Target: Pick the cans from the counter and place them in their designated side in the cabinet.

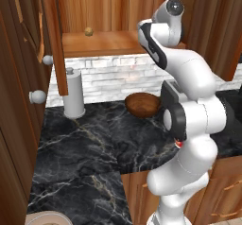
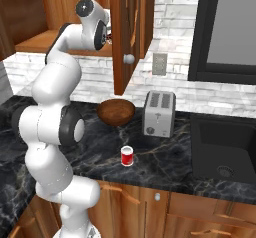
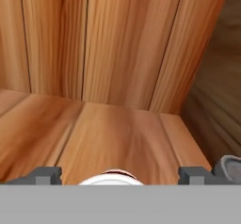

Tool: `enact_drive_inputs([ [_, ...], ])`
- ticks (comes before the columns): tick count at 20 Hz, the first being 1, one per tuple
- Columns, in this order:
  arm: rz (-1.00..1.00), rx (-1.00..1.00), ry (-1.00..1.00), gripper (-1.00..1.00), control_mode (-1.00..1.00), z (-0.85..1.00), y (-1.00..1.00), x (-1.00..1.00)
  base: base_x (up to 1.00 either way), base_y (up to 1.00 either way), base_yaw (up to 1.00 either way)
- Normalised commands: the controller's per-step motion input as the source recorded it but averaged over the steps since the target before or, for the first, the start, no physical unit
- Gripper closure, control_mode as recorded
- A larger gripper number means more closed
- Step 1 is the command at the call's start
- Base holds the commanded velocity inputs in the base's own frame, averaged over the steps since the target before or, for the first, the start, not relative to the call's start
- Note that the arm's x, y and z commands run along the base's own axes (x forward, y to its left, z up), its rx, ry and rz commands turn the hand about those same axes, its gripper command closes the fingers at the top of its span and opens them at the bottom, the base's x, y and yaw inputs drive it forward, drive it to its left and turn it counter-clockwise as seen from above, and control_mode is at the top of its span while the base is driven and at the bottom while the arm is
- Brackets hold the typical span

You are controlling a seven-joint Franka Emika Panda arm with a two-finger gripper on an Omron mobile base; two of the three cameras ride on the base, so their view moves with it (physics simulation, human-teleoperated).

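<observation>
Red-and-white can [image 2: 127, 156] stands near the front edge of the black marble counter [image 2: 165, 164], ahead of the toaster [image 2: 159, 113]; not yet fetched. Farther in, gripper [image 3: 120, 175] is inside the cabinet [image 3: 127, 44], jaws spread wide and released, a can top [image 3: 112, 178] between the tips on the shelf planks. Judged half done: one can shelved, one left.

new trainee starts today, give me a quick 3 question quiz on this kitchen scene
1. True or false: a red can stands on the counter in front of the toaster.
2. The gripper inside the cabinet is: A) shut, B) open.
3. Fill in: the brown bowl sits to the ___ of the toaster in the right base view.

Key: 1 true; 2 B; 3 left
</observation>
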Motion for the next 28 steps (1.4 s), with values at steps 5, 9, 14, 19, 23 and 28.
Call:
enact_drive_inputs([
  [5,0.01,0.0,-0.04,-1.0,-1.0,-0.08,0.0,0.19,0.0,0.0,0.0],
  [9,0.01,0.0,-0.06,-1.0,-1.0,-0.06,0.0,0.2,0.0,0.0,0.0],
  [14,0.01,0.0,-0.08,-1.0,-1.0,-0.01,0.0,0.09,0.0,0.0,0.0],
  [19,0.03,0.0,-0.11,-1.0,-1.0,0.02,0.0,-0.02,0.0,0.0,0.0],
  [23,0.03,0.0,-0.12,-1.0,-1.0,0.06,0.0,-0.09,0.0,0.0,0.0],
  [28,0.04,0.0,-0.17,-1.0,-1.0,0.12,0.0,-0.26,0.0,0.0,0.0],
])
